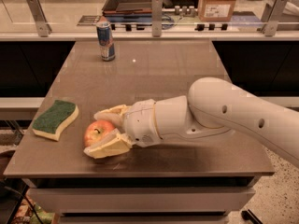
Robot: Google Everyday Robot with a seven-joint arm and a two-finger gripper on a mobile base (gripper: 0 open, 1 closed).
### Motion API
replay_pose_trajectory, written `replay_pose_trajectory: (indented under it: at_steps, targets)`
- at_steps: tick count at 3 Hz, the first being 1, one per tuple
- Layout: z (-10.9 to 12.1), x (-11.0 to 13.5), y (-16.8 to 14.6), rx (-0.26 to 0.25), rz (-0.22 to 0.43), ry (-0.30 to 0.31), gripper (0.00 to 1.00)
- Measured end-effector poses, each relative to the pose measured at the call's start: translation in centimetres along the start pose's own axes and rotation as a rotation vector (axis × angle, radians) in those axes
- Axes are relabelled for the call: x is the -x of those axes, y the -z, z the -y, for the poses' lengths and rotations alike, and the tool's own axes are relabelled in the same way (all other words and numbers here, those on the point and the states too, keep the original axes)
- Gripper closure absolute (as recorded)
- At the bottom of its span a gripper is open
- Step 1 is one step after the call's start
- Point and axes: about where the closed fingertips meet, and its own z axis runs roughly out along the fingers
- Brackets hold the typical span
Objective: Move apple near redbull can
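Observation:
The red and yellow apple rests on the brown table near its front left. My gripper reaches in from the right on the white arm. Its cream fingers lie one behind and one in front of the apple and press against it. The apple is still on the table top. The redbull can, blue and silver, stands upright at the far left of the table, well behind the apple.
A yellow sponge with a green top lies left of the apple near the table's left edge. A rail with metal posts runs behind the table. The table's front edge is just before the gripper.

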Motion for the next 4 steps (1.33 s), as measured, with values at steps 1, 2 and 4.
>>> replay_pose_trajectory:
  at_steps: [1,2,4]
  targets:
    - [-0.2,0.2,-0.1,0.003,-0.001,0.005,0.89]
    - [-0.3,0.3,-0.2,0.005,-0.002,0.009,1.00]
    - [1.2,1.1,0.7,-0.002,-0.005,0.030,1.00]
